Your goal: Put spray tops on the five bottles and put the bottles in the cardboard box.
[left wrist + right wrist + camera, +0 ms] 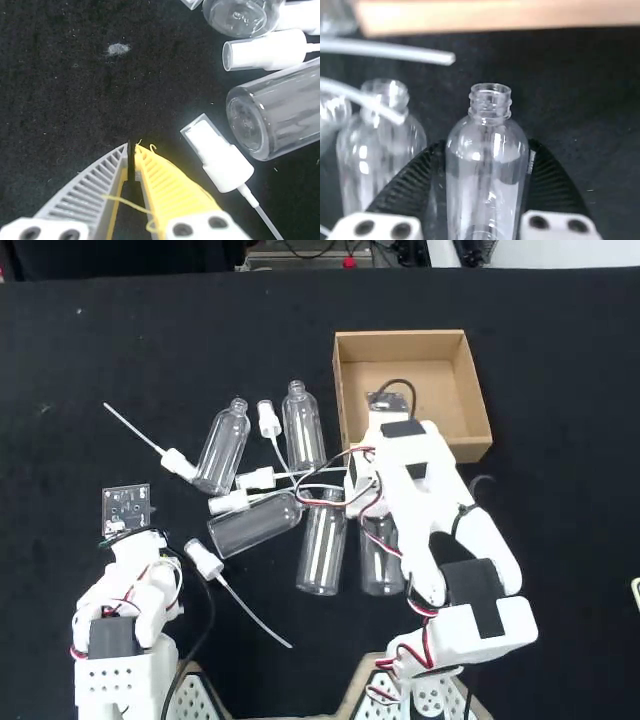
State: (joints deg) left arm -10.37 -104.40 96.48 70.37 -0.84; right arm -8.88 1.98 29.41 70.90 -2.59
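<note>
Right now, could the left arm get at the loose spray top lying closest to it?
Probably yes. The spray top lies on bare table just beside the left fingers, nothing between them. The fingers are shut, so they would have to open first.

Overhead looking down, wrist cameras close beside bottles [322,545]

bottle [487,165] btm cut off at view edge, cardboard box [495,15] blurred, 2nd bottle [380,145] partly behind right jaws
</note>
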